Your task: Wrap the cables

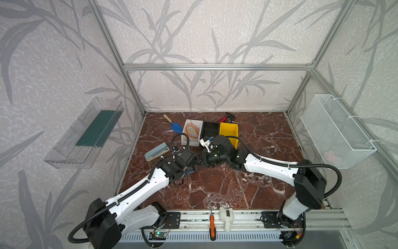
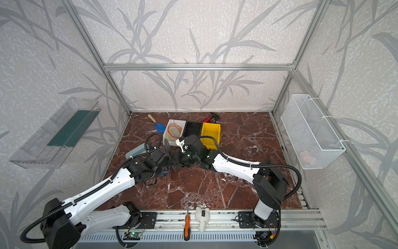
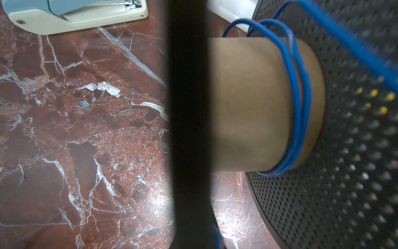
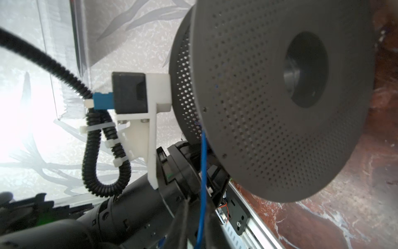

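Observation:
The cables are one thin blue wire [image 3: 298, 97], looped twice around the brown core [image 3: 247, 103] of a spool with black perforated flanges [image 4: 280, 97]. My left gripper [image 3: 193, 237] is shut on the near flange, which shows edge-on as a dark band. From the spool the blue wire [image 4: 203, 172] runs down into my right gripper [image 4: 200, 232], whose fingers are closing on it. In both top views the two grippers meet mid-table, the left gripper [image 1: 195, 165] beside the right gripper [image 1: 203, 160], with a bit of blue wire [image 1: 192, 172] showing below.
Behind the grippers stand a white bin [image 1: 192, 131] holding orange and yellow wires, a black bin [image 1: 211, 129] and a yellow bin [image 1: 229, 131]. A blue trowel [image 1: 175, 126] and a stapler [image 1: 156, 152] lie at the left. A screwdriver [image 1: 212, 224] and a white plush toy [image 1: 226, 217] rest on the front rail.

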{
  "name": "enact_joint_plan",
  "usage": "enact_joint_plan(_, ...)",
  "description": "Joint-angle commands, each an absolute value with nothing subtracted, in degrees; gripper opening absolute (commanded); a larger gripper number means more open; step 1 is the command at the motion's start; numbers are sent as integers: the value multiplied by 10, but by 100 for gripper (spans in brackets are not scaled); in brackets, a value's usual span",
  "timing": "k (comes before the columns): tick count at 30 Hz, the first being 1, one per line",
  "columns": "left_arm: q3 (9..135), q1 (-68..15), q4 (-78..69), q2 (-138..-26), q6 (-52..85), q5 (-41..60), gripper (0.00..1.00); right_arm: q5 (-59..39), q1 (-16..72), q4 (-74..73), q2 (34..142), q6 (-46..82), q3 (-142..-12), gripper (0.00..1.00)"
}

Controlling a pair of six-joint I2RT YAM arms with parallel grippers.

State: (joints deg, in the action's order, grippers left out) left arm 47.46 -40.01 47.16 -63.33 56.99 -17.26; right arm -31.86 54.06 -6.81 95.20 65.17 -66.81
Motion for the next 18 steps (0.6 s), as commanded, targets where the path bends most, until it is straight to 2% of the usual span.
enact_joint_plan(1, 504, -413, 460, -639, 566, -191, 0, -349, 555, -97, 953, 644, -684, 3)
enact_joint_plan(2, 505, -414, 461, -638, 565, -192, 0, -349, 555, -91, 950, 638, -683, 0)
enact_joint_plan(11, 512, -413, 460, -635, 576, -185, 0, -335, 553, 19, 907, 548, -667, 0)
enact_joint_plan(18, 503, -393, 381, -629, 626, -91, 0, -224, 597, 250, 868, 340, -705, 0)
